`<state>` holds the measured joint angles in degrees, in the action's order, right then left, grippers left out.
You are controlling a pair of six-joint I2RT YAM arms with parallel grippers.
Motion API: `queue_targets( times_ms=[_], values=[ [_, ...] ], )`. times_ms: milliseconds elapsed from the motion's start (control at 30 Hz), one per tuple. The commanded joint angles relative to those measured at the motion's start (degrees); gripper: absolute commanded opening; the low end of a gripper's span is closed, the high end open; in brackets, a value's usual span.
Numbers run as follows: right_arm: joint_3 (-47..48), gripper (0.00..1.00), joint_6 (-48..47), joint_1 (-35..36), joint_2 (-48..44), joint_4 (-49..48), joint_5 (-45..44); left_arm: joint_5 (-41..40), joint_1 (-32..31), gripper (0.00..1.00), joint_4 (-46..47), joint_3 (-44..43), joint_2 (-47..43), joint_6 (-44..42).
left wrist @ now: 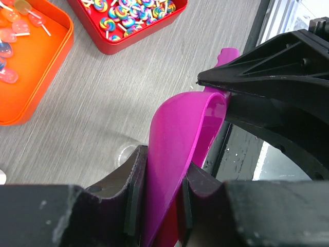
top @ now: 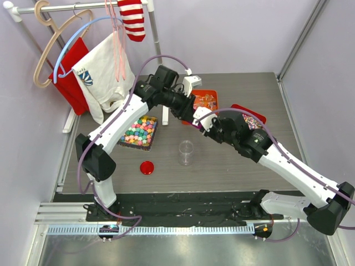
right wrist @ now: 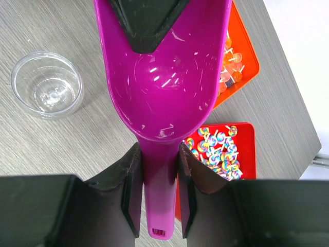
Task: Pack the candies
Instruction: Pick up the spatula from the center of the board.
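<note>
Handover: my right hand [right wrist: 160,160] grips the handle of the magenta plastic scoop [right wrist: 164,98], my left hand [left wrist: 163,170] clamps its bowl. Tiny pastel pebble candies [top: 140,132] lie in the dark tray [top: 136,148], packed close together. Risk: opposing pulls could twist it loose.

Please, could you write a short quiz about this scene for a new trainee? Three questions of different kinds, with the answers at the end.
1. True or false: the clear cup is empty.
2. Which hand pinches the handle of the magenta scoop?
3. Fill in: the candies lie in a ____ tray.
Key: 1 true. 2 the right hand. 3 black.
</note>
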<state>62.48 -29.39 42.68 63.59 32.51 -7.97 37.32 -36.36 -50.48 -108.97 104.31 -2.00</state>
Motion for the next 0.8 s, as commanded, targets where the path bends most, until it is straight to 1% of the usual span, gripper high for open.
queue_targets(
  times_ms=[0, 33, 67, 167, 233, 300, 367, 500, 700, 767],
  values=[
    [0.54, 0.32, 0.74, 0.21, -2.68, -2.46, 1.02, 3.37, -0.64, 0.02, 0.29, -2.04, -0.43, -1.17],
    [0.80, 0.36, 0.65, 0.13, -3.21, -2.19, 1.37, 3.63, -0.56, 0.00, 0.12, -2.04, -0.34, -1.34],
    [0.98, 0.44, -0.22, 0.13, -4.17, -1.84, 2.16, 4.42, -0.64, 0.00, -0.23, -2.21, -0.25, -1.43],
    [1.59, 0.52, -2.07, 0.13, -5.67, -1.14, 2.52, 6.27, -0.64, 0.00, -0.76, -2.30, -0.25, -2.04],
    [1.33, 0.55, -3.13, 0.04, -6.99, -1.13, 2.78, 8.46, -0.64, 0.00, -1.73, -2.21, -0.16, -2.83],
    [0.81, 0.60, -3.83, 0.13, -8.04, -2.09, 4.00, 9.87, -0.64, 0.00, -2.34, -2.30, -0.16, -3.01],
    [-0.51, 0.61, -3.84, 0.13, -8.05, -3.24, 4.54, 10.40, -0.56, 0.00, -2.43, -2.39, -0.16, -2.92],
    [-4.02, 0.61, -3.22, 0.13, -8.22, -8.67, 4.63, 11.46, -0.56, 0.00, -2.78, -2.30, 0.01, -2.83],
    [-7.19, 0.56, -0.33, 0.04, -8.22, -15.37, 4.80, 12.95, -0.29, 0.00, -2.43, -2.13, 0.54, -2.05],
    [-7.63, 0.52, 1.26, 0.13, -8.31, -17.56, 4.19, 13.48, -0.20, 0.00, -1.99, -2.21, 0.89, -1.52]
  ],
)
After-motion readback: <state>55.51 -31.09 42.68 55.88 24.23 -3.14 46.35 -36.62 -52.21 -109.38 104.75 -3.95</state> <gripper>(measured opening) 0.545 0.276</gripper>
